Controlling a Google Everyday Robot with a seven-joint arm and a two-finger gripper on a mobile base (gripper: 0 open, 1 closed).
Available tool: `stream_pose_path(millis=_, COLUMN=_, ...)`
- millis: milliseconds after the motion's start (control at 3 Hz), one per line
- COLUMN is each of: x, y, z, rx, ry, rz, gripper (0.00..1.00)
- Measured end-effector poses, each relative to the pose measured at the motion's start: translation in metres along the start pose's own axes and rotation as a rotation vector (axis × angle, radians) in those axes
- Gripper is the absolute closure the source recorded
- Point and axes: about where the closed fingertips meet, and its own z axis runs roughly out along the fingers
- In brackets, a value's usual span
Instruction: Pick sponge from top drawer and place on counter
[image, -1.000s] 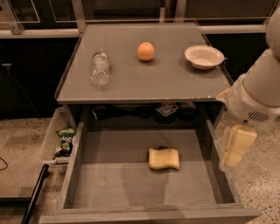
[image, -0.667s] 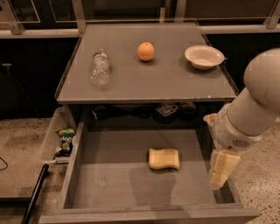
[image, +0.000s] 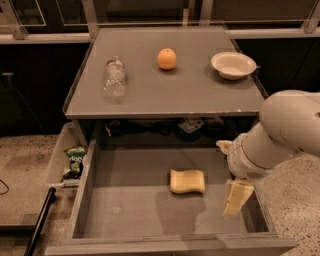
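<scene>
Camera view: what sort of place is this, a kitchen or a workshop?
Likely a mock kitchen for robot trials: a counter with a bottle, orange and bowl; an open drawer holding a sponge; the robot's pincer hangs at the drawer's right side.

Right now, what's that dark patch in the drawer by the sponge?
Camera view: it's a soft shadow on the floor of the top drawer, just in front of the sponge, probably cast by the robot's arm above; the gripper hangs over the drawer's right side, beside the sponge. Camera view: the counter is lit more brightly.
</scene>
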Motion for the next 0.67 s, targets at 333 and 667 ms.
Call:
stream_pose_path(millis=333, x=0.001, y=0.000, z=0.021, rx=-0.018, ry=-0.020, rz=0.014, gripper=0.00)
stream_pose_path(millis=667, x=-0.001, y=-0.006, z=0.065, rx=-0.062, ry=-0.063, rz=0.058, gripper=0.00)
